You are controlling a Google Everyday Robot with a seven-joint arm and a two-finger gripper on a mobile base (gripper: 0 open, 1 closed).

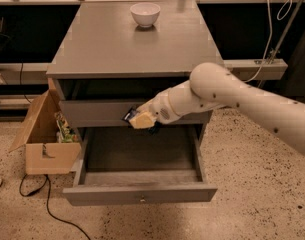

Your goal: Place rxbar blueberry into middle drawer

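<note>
The rxbar blueberry (127,115) shows only as a dark, glossy sliver clamped in the tan-padded gripper (141,119), just above the open middle drawer (142,156), a shallow box of matte grey wood. A round white bowl (145,13) sits on the smooth cabinet top (117,44).

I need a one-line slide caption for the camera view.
Tool holding rxbar blueberry above the open middle drawer.

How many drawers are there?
2. One shut drawer front sits behind the gripper holding the rxbar blueberry; the middle drawer lies open below. The top slot may hide another.
</note>
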